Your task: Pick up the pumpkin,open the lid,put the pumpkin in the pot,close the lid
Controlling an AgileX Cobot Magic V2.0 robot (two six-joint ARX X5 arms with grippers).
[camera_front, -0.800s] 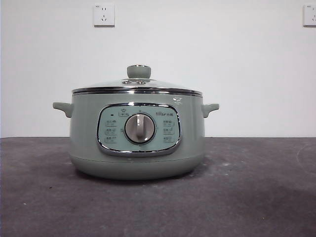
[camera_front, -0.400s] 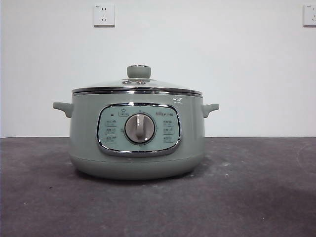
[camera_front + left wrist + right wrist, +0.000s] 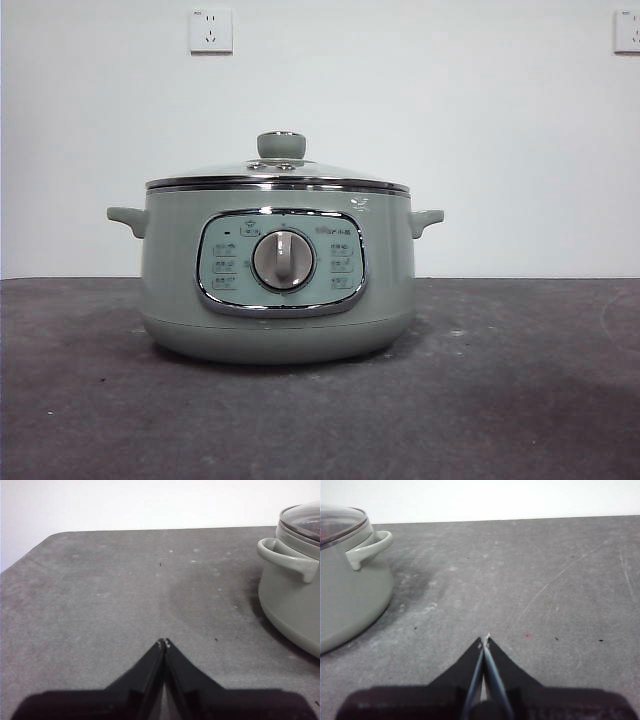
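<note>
The sage-green pot (image 3: 278,275) stands in the middle of the dark table, its grey dial facing the front camera. Its glass lid (image 3: 278,172) with the green knob rests shut on the chrome rim. The pumpkin is out of view in every frame. My left gripper (image 3: 163,642) hovers shut over bare table, with the pot (image 3: 292,587) off to one side of it. My right gripper (image 3: 484,640) is shut too, also over bare table, and the pot (image 3: 351,577) sits on the other side of it. Neither gripper holds anything.
The dark grey table (image 3: 520,390) runs up to a white wall with two power sockets (image 3: 210,30). In the left wrist view the table's rounded far corner (image 3: 55,536) shows.
</note>
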